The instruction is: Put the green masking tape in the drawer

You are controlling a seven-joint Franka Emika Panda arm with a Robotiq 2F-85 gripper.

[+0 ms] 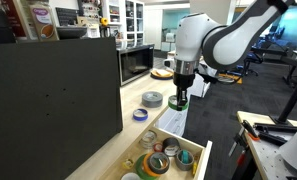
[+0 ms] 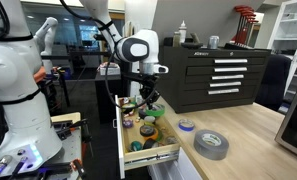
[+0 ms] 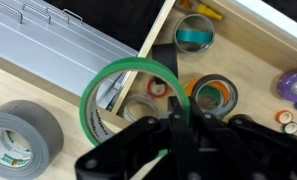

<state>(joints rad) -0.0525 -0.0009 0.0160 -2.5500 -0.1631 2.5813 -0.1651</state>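
The green masking tape (image 3: 108, 85) is a thin green ring held in my gripper (image 3: 176, 120), which is shut on its rim. In the wrist view it hangs over the edge of the open drawer (image 3: 253, 20), partly above the counter. In both exterior views the gripper (image 1: 180, 98) (image 2: 146, 103) hovers just above the drawer (image 1: 193, 150) (image 2: 153, 152), with the green tape (image 1: 178, 102) at its fingertips. The drawer holds several tape rolls, among them a teal one (image 3: 195, 33) and an orange-green one (image 3: 216, 95).
A grey duct tape roll (image 3: 20, 140) (image 2: 210, 144) (image 1: 152, 98) lies on the wooden counter. A blue roll (image 1: 139, 115) (image 2: 186, 125) lies near it. A purple roll (image 3: 294, 85) sits in the drawer. A microwave (image 1: 136, 64) stands behind, and a black tool chest (image 2: 223, 75) stands on the same counter.
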